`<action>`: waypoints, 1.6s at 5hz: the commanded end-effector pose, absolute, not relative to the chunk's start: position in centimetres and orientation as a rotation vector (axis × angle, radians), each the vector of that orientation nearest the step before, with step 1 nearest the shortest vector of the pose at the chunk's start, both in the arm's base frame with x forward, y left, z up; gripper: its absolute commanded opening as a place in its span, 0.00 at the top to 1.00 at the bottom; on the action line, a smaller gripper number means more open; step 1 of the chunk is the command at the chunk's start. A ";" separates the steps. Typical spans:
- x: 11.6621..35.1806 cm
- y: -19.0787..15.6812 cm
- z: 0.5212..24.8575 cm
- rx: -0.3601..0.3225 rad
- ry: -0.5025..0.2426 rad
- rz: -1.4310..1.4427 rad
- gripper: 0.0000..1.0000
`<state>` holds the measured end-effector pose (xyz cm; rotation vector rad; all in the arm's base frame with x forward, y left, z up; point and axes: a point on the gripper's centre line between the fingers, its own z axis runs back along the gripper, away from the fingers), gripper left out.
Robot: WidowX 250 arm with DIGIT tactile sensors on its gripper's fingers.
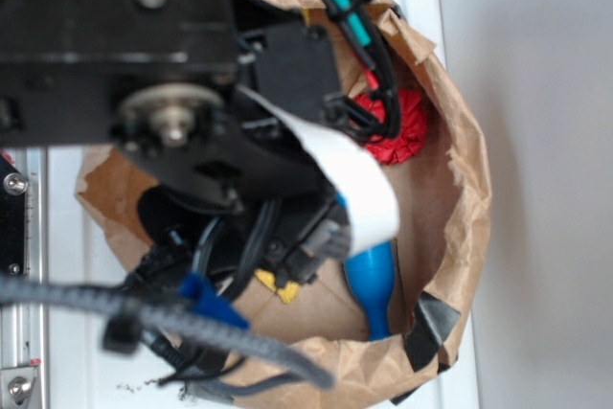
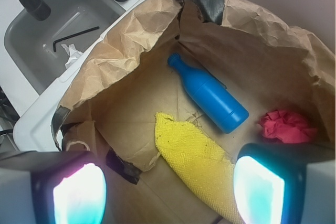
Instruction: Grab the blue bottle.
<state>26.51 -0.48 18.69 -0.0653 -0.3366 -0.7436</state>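
Observation:
The blue bottle lies on its side on the floor of a brown paper bag, neck toward the upper left. In the exterior view only its neck end shows from under the arm. My gripper is open and empty, its two glowing pads wide apart above the bag floor, nearer the camera than the bottle and not touching it. A yellow cloth strip lies between the pads and the bottle. In the exterior view the gripper itself is hidden behind the arm.
A red wad of paper lies right of the bottle, also seen in the exterior view. The bag's crumpled walls ring the space. A grey sink basin with an Allen key sits left of the bag.

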 end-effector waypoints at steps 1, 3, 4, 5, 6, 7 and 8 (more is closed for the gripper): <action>28.6 -0.9 17.9 0.056 -0.424 -0.720 0.00; 31.2 -1.4 13.3 0.170 -0.496 -0.796 0.00; 32.1 -2.3 11.2 0.213 -0.453 -0.830 0.00; 32.6 -3.1 10.7 0.169 -0.420 -0.868 0.00; 33.1 -4.5 9.6 0.148 -0.370 -0.887 0.00; 33.6 -5.3 8.3 0.178 -0.343 -0.893 0.00; 34.2 -5.9 7.2 0.229 -0.329 -0.895 0.00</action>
